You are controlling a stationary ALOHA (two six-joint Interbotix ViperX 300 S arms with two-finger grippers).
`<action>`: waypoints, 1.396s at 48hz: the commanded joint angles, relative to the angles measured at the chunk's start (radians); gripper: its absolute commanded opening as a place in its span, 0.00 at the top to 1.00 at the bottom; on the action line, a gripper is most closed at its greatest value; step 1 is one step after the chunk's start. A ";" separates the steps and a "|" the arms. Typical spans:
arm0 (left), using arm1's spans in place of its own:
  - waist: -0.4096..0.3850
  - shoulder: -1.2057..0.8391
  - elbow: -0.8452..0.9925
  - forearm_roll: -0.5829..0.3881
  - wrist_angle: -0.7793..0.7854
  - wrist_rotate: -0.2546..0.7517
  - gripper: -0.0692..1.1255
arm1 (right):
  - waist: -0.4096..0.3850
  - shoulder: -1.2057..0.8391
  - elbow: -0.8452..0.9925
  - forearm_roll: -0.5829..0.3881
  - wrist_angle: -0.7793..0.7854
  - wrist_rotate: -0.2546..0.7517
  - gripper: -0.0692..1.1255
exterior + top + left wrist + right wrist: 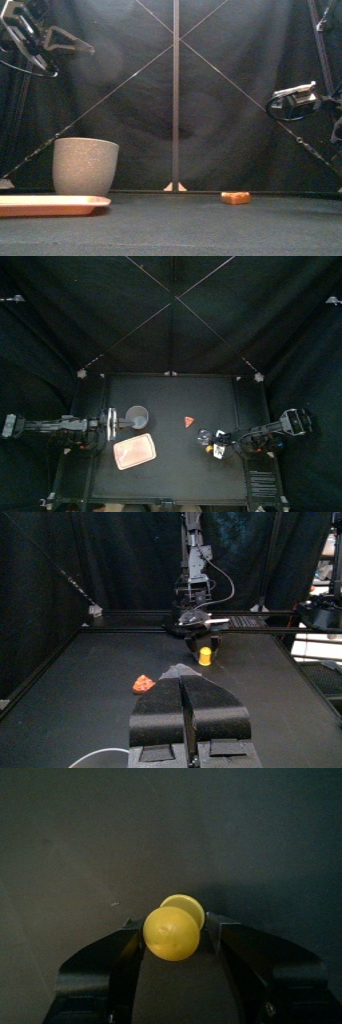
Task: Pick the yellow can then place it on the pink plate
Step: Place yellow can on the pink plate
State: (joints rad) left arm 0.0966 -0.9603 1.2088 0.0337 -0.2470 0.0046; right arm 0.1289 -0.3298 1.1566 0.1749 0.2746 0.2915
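The yellow can is clamped between the jaws of my right gripper, which is shut on it and holds it clear of the table. Seen from above, that gripper hangs over the table's right-middle with the can under it. The left wrist view shows the can dangling below the right gripper. The pink plate lies at the front left, some way left of the can. My left gripper rests shut and empty at the left edge, beside the plate.
A tall grey speckled cup stands just behind the pink plate. A small orange toy lies near the table's middle, between the cup and the right gripper.
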 commanded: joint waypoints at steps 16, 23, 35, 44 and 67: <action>0.000 0.003 -0.003 -0.002 -0.009 0.000 0.92 | 0.006 0.023 -0.020 0.005 -0.025 0.000 0.24; 0.002 0.005 -0.003 0.002 -0.009 0.000 0.92 | 0.012 0.023 -0.025 0.005 -0.023 0.000 0.31; 0.003 0.005 -0.002 -0.002 -0.009 0.000 0.92 | 0.014 0.025 -0.031 -0.005 -0.023 -0.002 0.41; 0.005 0.005 0.002 -0.002 -0.009 0.000 0.92 | 0.011 0.025 -0.092 -0.034 -0.040 -0.009 0.41; 0.086 0.005 -0.002 0.011 -0.035 0.003 0.92 | -0.095 0.345 -0.571 -0.383 -0.166 -0.011 0.41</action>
State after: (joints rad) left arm 0.1641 -0.9603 1.2257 0.0383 -0.2669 0.0077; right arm 0.0476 -0.0430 0.6872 -0.1733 0.1181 0.2792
